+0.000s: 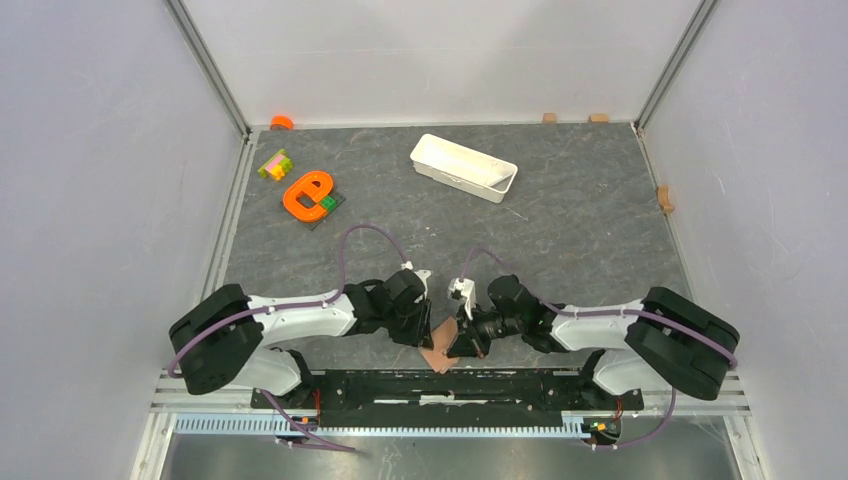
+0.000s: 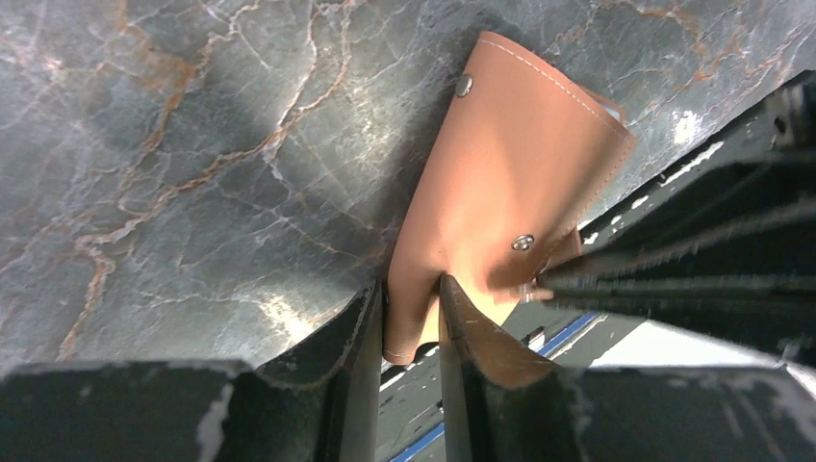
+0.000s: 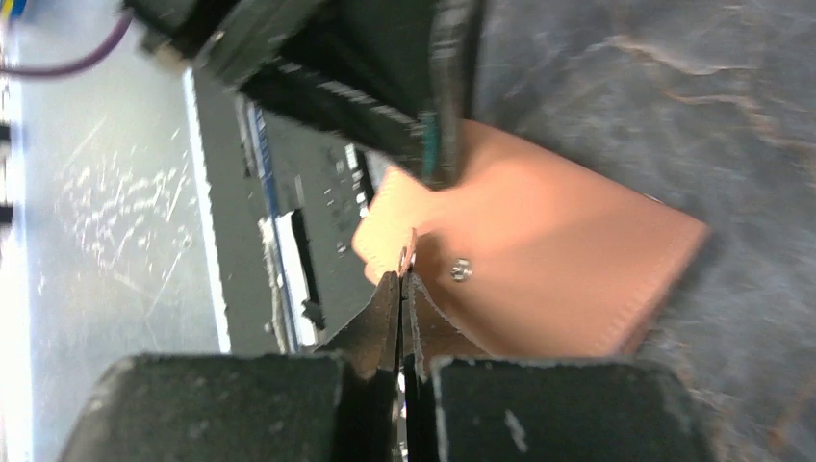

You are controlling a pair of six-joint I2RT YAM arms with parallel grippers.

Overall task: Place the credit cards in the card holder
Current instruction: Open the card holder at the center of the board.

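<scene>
Card holder: tan-brown leather-like wallet (image 2: 520, 164), smooth and matte, with pale stitching along its edges and small round metal snaps. It lies at the near edge of the table, bottom centre of the top view, between the two wrists.
Left gripper: (image 2: 412, 289) narrow, its dark, scuffed fingers (image 2: 358, 356) clamped on one edge of the card holder. The leather sits in the gap between them.
Right gripper: (image 3: 401, 279) pressed fully together, pinching a thin flap of the card holder just beside a snap.
Table: dark grey marbled sheet (image 2: 173, 144) with rust and white veins and a slight sheen.
Near edge: black metal rail (image 1: 450, 385) carrying both arm bases.
Room: plain pale grey walls (image 1: 100, 200) on three sides, with metal strips in the corners.
White tray: long plastic rectangle (image 1: 455, 180), upper centre, well apart from the arms.
Orange piece: glossy, rounded loop shape (image 1: 296, 205), upper left, lying on a small dark plate.
Blocks: small stack in yellow, green and pink (image 1: 274, 165), just above the orange piece.
Wooden block: small and tan (image 1: 665, 198), at the right wall.
Cables: purple, looping over each forearm (image 1: 360, 232).
</scene>
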